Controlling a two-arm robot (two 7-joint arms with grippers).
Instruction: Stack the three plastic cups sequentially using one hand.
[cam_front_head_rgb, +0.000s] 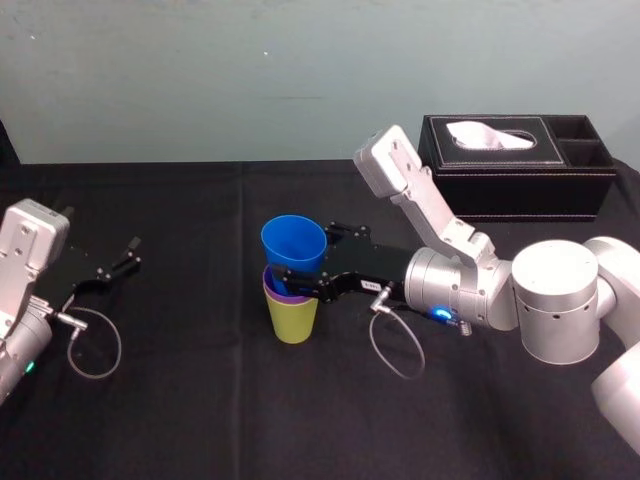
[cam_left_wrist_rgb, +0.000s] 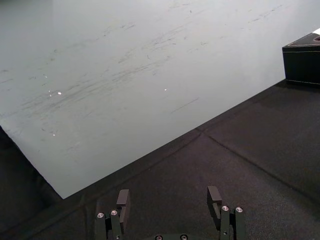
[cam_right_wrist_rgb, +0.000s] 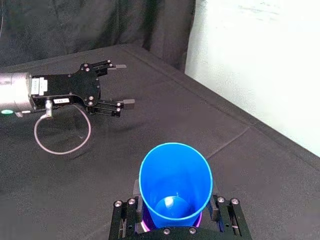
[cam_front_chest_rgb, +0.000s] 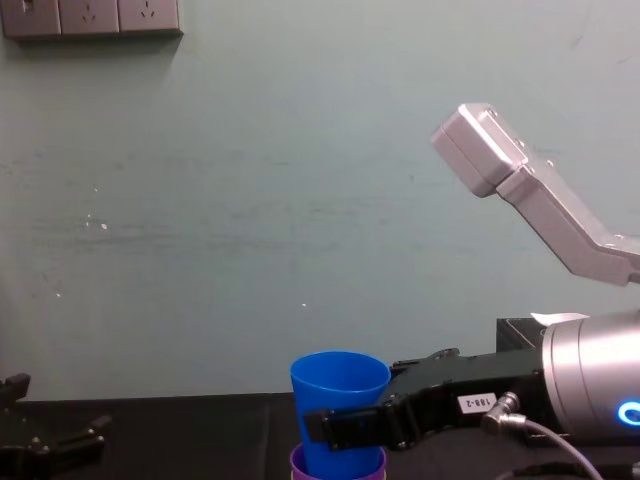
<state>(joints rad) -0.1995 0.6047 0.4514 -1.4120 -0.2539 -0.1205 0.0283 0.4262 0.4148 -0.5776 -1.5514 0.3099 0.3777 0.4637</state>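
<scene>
1. The right tool (cam_front_head_rgb: 303, 258) is closed on the lower wall of the blue cup (cam_front_head_rgb: 293, 243), with a thin black finger on either side. Gripping the wall rather than the rim probably keeps the cup upright and its mouth free.
2. The blue cup stands directly above the yellow-green cup (cam_front_head_rgb: 293, 320). Its base is down inside the purple cup (cam_front_head_rgb: 283, 293), which is nested in the yellow-green cup with little more than its rim showing. Most of the blue wall stands proud, so I judge it not yet fully seated.
3. All three are smooth, tapered plastic tumblers, wider at the mouth. That shape should centre each one as it slides in.
4. The left tool (cam_front_head_rgb: 118, 262) lies well apart to the left of the yellow-green cup, with its fingers spread and nothing between them. It looks parked.
5. The surface (cam_front_head_rgb: 200, 400) is covered in matt black cloth. A black leather tissue box (cam_front_head_rgb: 520, 185) sits well behind and to the right of the yellow-green cup.
</scene>
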